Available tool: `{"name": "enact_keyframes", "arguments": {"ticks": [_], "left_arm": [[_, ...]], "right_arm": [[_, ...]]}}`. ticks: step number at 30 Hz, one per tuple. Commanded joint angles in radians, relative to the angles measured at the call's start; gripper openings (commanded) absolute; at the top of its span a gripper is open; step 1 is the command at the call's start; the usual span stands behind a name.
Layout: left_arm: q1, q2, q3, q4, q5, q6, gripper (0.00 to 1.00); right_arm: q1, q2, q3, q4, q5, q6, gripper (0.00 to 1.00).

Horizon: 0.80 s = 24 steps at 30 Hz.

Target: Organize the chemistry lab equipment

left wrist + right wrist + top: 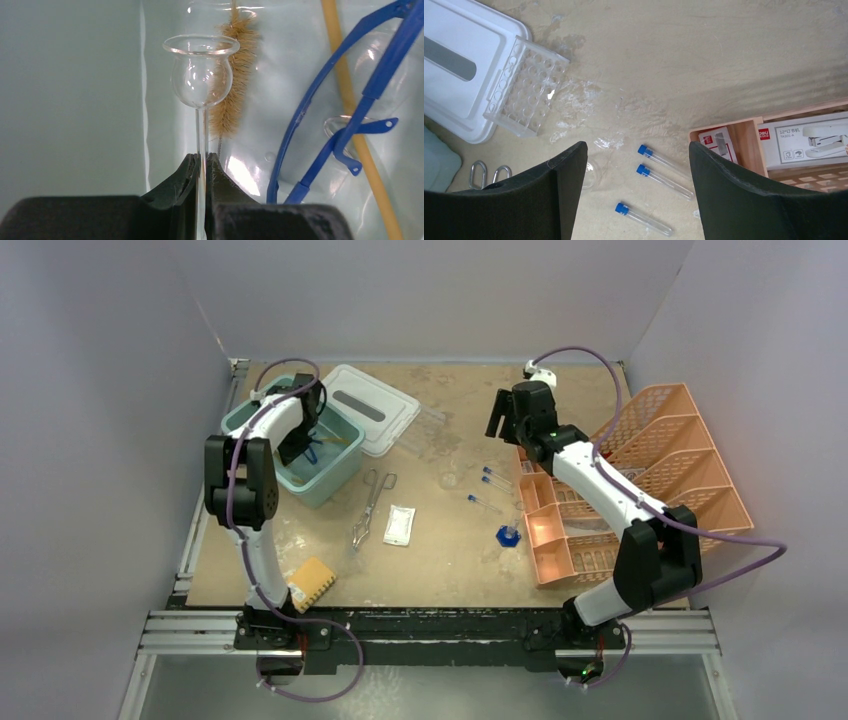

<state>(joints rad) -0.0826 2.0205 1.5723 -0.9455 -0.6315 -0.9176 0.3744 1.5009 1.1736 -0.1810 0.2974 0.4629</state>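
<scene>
Grey walls close off a scuffed tan tabletop (450,570), and both of my arms are at work over it. My left jaws are down inside the teal plastic bin (335,485) at the far left, pinched shut on the thin stem of a clear glass funnel with a rounded bulb (201,75), which stands upright above them. Lying in the bin beyond it are the tan bristle brush (235,80), the blue-rimmed safety glasses (385,70) and the length of tan rubber tubing (345,82), so I judge I am at the point of setting this glass piece down among them. That calls for lowering gently, picking the bare floor beside the brush rather than the glasses, and parting the jaws only once the glass rests on something. My right jaws stand wide apart and empty, hanging above three clear blue-capped test tubes (664,181) that lie loose on the tabletop just beside the peach plastic compartment organiser (729,145). The clear plastic tube rack (526,92) leans on the edge of the white bin lid (459,75), well apart from the tubes. For the right side, the next move as I see it is to come down with one tube between the jaws, square across its length, and close softly. The metal crucible tongs (370,508) and the white packet (399,525) wait untouched mid-table.
</scene>
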Motion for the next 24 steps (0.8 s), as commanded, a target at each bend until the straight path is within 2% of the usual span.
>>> {"name": "enact_keyframes", "arguments": {"ticks": [1, 4, 12, 16, 24], "left_arm": [[0.020, 0.008, -0.012, -0.004, -0.042, -0.042, 0.03], [0.020, -0.002, -0.011, 0.001, -0.053, -0.031, 0.11], [0.018, -0.050, 0.009, 0.005, -0.071, 0.014, 0.21], [0.008, -0.127, 0.017, 0.016, -0.065, 0.034, 0.30], [-0.052, -0.326, 0.090, 0.037, 0.024, 0.151, 0.38]], "right_arm": [[-0.011, -0.007, 0.035, 0.028, 0.024, -0.021, 0.76], [-0.012, -0.012, 0.032, 0.028, 0.020, -0.017, 0.76], [-0.012, -0.035, 0.025, 0.026, 0.010, -0.018, 0.75], [-0.012, -0.054, 0.014, 0.032, 0.011, -0.017, 0.75], [-0.012, -0.089, 0.002, 0.052, -0.046, -0.015, 0.75]]}}
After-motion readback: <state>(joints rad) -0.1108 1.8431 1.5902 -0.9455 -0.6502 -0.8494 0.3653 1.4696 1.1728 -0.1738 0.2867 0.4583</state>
